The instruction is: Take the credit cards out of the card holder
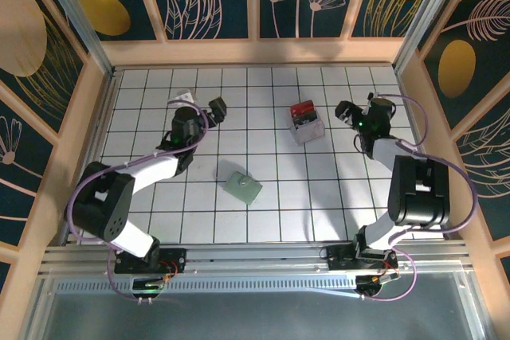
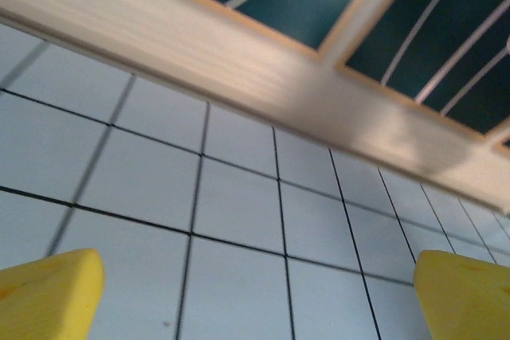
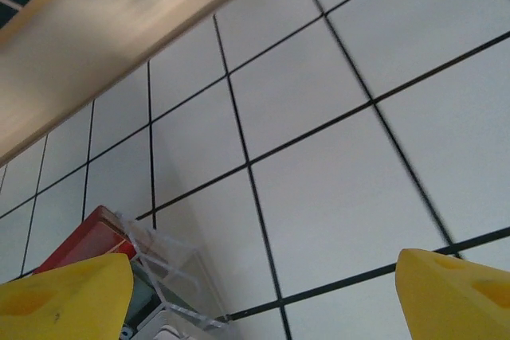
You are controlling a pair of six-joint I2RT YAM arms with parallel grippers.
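On the surface the card holder lies untouched; no credit cards out yet; left pincer and right pincer gape empty.

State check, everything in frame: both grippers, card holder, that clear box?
left gripper: open, empty, above the table.
right gripper: open, empty, beside the clear box, not touching it.
card holder: lying on the table, looks folded shut, apart from both grippers.
clear box: upright on the table, red top, nothing gripping it.
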